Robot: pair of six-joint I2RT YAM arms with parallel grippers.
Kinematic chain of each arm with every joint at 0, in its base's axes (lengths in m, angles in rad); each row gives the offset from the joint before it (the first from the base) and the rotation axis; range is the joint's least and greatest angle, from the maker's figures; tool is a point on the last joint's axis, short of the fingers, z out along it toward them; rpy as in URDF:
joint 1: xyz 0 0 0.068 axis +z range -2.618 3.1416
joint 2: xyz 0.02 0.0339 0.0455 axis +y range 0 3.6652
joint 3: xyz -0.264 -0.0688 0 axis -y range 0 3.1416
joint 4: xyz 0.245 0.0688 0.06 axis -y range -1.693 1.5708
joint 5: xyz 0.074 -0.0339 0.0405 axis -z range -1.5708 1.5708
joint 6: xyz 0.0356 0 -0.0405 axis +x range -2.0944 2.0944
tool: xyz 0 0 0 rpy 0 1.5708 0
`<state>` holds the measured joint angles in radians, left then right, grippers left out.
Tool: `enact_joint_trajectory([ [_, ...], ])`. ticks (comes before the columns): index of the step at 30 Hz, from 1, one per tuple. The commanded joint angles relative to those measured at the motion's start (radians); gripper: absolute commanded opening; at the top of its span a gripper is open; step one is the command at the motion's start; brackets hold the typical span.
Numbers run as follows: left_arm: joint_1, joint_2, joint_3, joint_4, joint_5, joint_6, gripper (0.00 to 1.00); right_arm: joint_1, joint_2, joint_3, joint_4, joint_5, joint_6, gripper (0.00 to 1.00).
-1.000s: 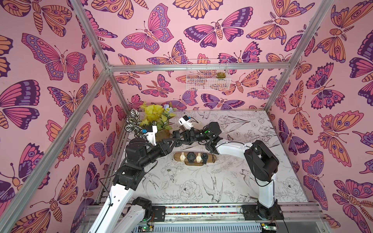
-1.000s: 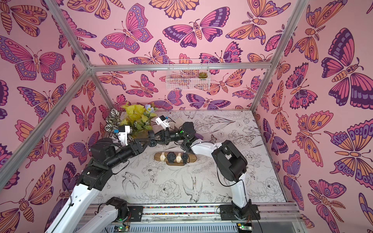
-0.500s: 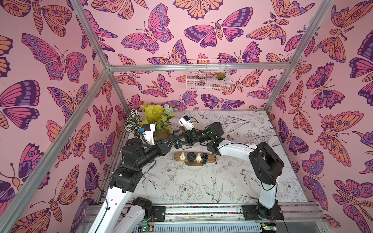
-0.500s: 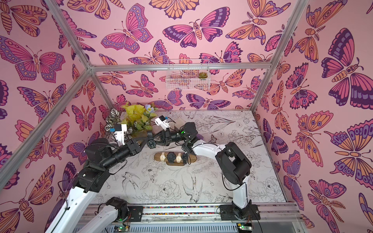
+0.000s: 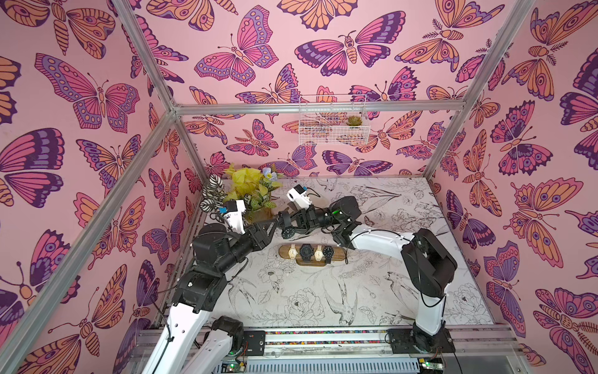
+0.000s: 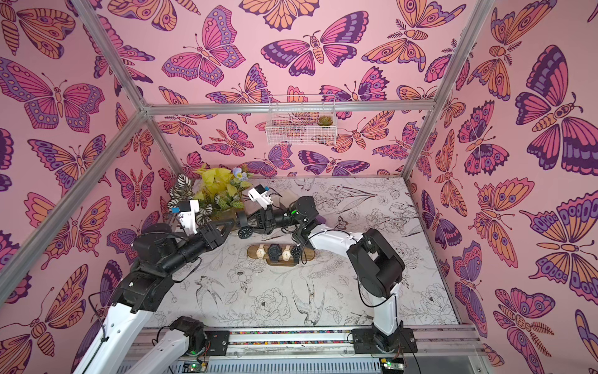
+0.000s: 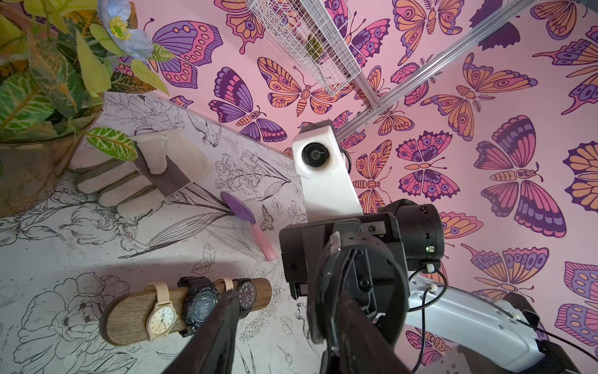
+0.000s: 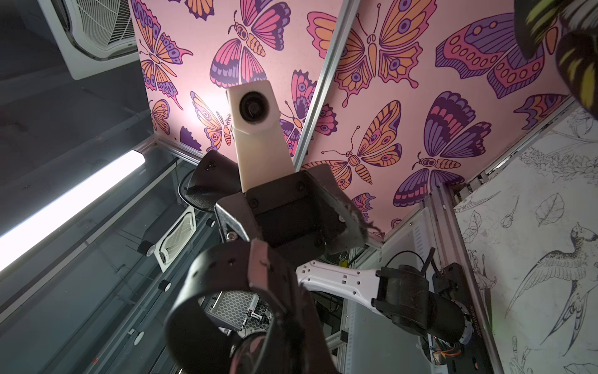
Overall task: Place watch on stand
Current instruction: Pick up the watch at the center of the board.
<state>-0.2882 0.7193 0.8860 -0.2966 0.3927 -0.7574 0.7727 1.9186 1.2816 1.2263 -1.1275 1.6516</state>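
While the stand (image 5: 337,255) lies at the middle of the desk (image 5: 388,291) with four watches strapped round its bar, the black watch (image 5: 287,232) hangs in the air just off the stand's 11 o'clock, clear of the desk.

The right hand (image 5: 289,222) is clamped tight on the strap, with the dial dangling beneath. The left hand (image 5: 272,226) meets it from 9 o'clock with its jaws partly apart and nothing gripped. In the left wrist view one of its fingers (image 7: 351,327) appears to reach into the buckled strap loop (image 7: 382,259); contact cannot be confirmed.

Assessment of the item:
- It looks light.
- The strap looks soft and pliable and is closed into a ring.
- The dial is the hard, weighty part, so it is likely to swing and its glass is likely to scratch.

Recommended hold is on the strap, close to the case, never on the dial face. A finger inside the ring should keep it spread. The ring must probably pass over a rounded end of the bar, and the 3 o'clock end shows the most bare wood.
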Motion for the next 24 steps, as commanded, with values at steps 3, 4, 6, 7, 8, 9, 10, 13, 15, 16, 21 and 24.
enact_joint_trajectory([
  [3, 0.001, 0.041, 0.005, 0.092, 0.073, -0.026, 0.49, 0.007, -0.027, -0.001, 0.059, -0.014, 0.015, 0.00],
  [4, 0.001, 0.048, 0.005, 0.102, 0.080, -0.029, 0.49, 0.007, -0.026, -0.001, 0.060, -0.013, 0.016, 0.00],
  [6, 0.001, 0.063, 0.007, 0.121, 0.093, -0.034, 0.47, 0.007, -0.020, 0.001, 0.061, -0.014, 0.021, 0.00],
  [7, 0.001, 0.069, 0.010, 0.130, 0.099, -0.036, 0.46, 0.008, -0.018, 0.000, 0.061, -0.014, 0.023, 0.00],
  [8, 0.001, 0.075, 0.011, 0.136, 0.101, -0.037, 0.44, 0.008, -0.014, 0.002, 0.063, -0.014, 0.026, 0.00],
  [9, 0.001, 0.083, 0.013, 0.142, 0.103, -0.039, 0.42, 0.008, -0.012, 0.004, 0.065, -0.014, 0.027, 0.00],
  [10, 0.001, 0.090, 0.015, 0.148, 0.107, -0.039, 0.41, 0.010, -0.009, 0.005, 0.065, -0.014, 0.028, 0.00],
  [13, 0.000, 0.112, 0.025, 0.165, 0.119, -0.042, 0.34, 0.019, 0.004, 0.012, 0.067, -0.017, 0.035, 0.00],
  [15, -0.002, 0.122, 0.031, 0.174, 0.125, -0.045, 0.28, 0.024, 0.013, 0.015, 0.067, -0.017, 0.037, 0.00],
  [16, -0.002, 0.126, 0.033, 0.175, 0.127, -0.045, 0.24, 0.026, 0.016, 0.016, 0.067, -0.017, 0.038, 0.00],
  [21, -0.004, 0.135, 0.049, 0.176, 0.134, -0.043, 0.05, 0.027, 0.035, 0.014, 0.067, -0.015, 0.044, 0.00],
  [24, -0.004, 0.135, 0.054, 0.172, 0.139, -0.040, 0.00, 0.027, 0.049, 0.012, 0.066, -0.011, 0.054, 0.16],
])
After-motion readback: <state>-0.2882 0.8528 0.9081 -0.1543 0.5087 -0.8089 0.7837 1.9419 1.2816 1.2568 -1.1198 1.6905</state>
